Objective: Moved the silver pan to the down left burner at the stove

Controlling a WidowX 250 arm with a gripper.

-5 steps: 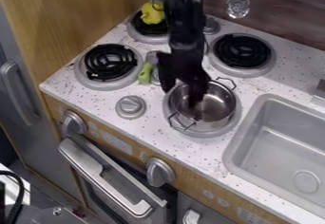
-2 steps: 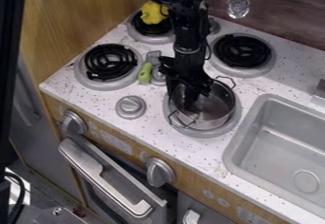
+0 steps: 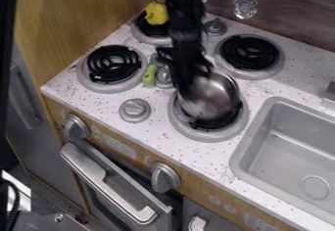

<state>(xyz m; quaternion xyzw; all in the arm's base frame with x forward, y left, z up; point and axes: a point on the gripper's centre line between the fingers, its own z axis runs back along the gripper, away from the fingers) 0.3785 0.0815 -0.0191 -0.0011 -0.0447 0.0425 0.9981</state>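
One silver pan (image 3: 212, 96) is raised and tilted over the front burner nearest the sink (image 3: 209, 135), whose black coil shows below it. Two black fingers (image 3: 184, 82), blurred, reach down to its upper left side and are clamped on it there, so the pan lies below and to the right of them.

Four burners are set in the speckled white table (image 3: 147, 132): the one under the pan, the left front burner (image 3: 110, 69), the right rear burner (image 3: 249, 56) and the left rear burner (image 3: 147, 38). One yellow object (image 3: 156, 13) rests on the left rear burner. One green-handled utensil (image 3: 150, 75) lies just beside the left front burner. Three grey knobs (image 3: 134, 109) stand on top of the table, and two front knobs (image 3: 165, 177) are on the wooden panel. One sink (image 3: 288, 151) is at the right; one slotted spoon (image 3: 245, 6) hangs behind.
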